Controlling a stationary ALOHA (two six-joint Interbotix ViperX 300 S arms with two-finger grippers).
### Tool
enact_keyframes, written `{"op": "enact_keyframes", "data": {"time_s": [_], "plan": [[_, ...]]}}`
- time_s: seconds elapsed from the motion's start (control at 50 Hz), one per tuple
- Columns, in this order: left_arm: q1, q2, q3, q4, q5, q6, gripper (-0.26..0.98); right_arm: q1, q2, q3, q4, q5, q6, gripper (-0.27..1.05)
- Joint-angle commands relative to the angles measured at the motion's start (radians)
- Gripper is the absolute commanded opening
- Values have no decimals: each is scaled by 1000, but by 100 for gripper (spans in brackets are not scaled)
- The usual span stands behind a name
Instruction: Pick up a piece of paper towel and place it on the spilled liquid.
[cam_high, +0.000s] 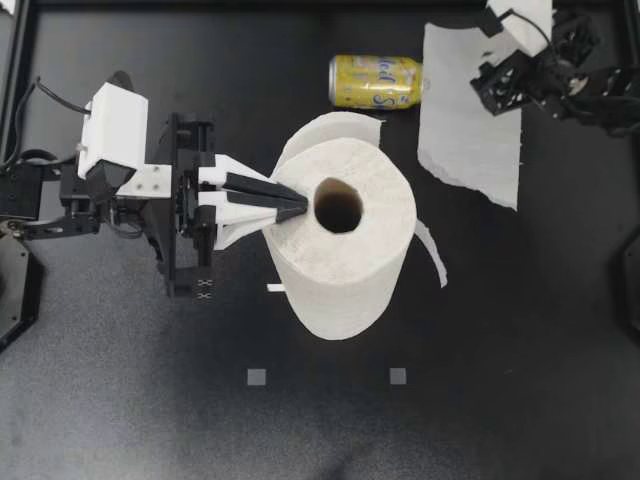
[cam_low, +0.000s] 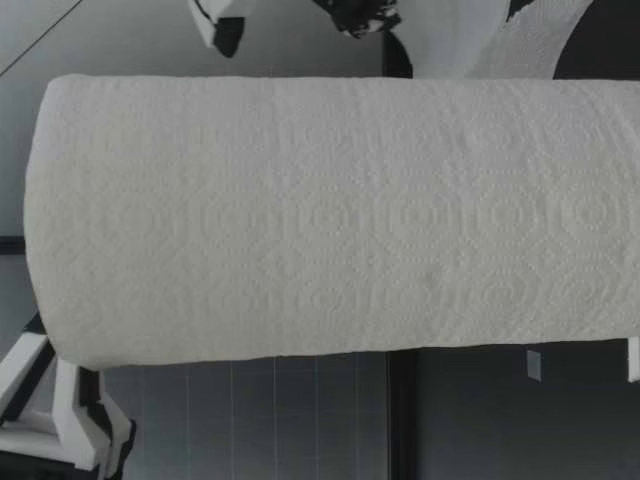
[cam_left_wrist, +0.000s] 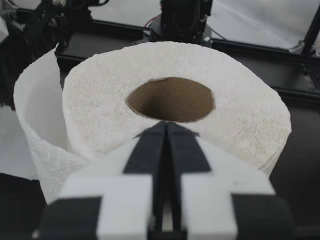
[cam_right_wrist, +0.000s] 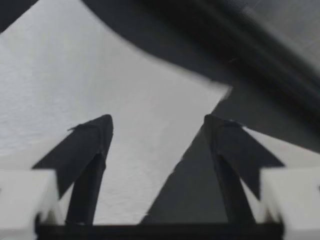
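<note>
Black table (cam_high: 500, 400) surface carries all items. Our left gripper (cam_high: 298, 207) is fully closed. In the left wrist view its two fingers (cam_left_wrist: 150, 150) lie pressed together with nothing visible between them. The tips rest on the top face of the paper towel roll (cam_high: 340, 275), at the rim of the cardboard core (cam_left_wrist: 171, 100). The roll stands upright near the table centre. A loose outer flap (cam_high: 335, 128) curls away from its far side. In the low view the roll (cam_low: 330, 220) fills most of the field.

Our right gripper (cam_high: 497, 85) is wide open and holds nothing. In the right wrist view its fingers (cam_right_wrist: 92, 142) stand well apart above the torn sheet (cam_right_wrist: 100, 90). We cannot tell whether the fingers touch the paper.

The torn sheet (cam_high: 465, 130) lies flat at the back right of the table, close to the roll. A yellow can (cam_high: 375, 82) lies on its side just beside the sheet, between the sheet and the flap. Two small grey squares (cam_high: 257, 377) mark the near part of the table.
</note>
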Motion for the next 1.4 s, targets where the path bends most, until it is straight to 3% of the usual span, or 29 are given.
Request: {"op": "enact_keyframes", "data": {"time_s": [0.0, 0.16, 0.46, 0.74, 1.04, 1.38], "plan": [[11, 3, -5, 0, 8, 3, 9, -8, -61, -14, 20, 26, -44, 70], [9, -6, -9, 0, -2, 6, 9, 17, -164, -21, 127, 23, -167, 70], [0, -29, -12, 6, -71, 9, 9, 213, -426, -23, 236, -60, -250, 68], [-26, -91, 12, 37, -170, 12, 9, 379, -712, 5, 267, -267, -230, 51], [-55, -167, 55, 60, -178, 9, 9, 388, -900, 61, 295, -701, -204, 30], [-64, -209, 48, 63, -104, 12, 9, 388, -905, 49, 327, -864, -209, 16]]}}
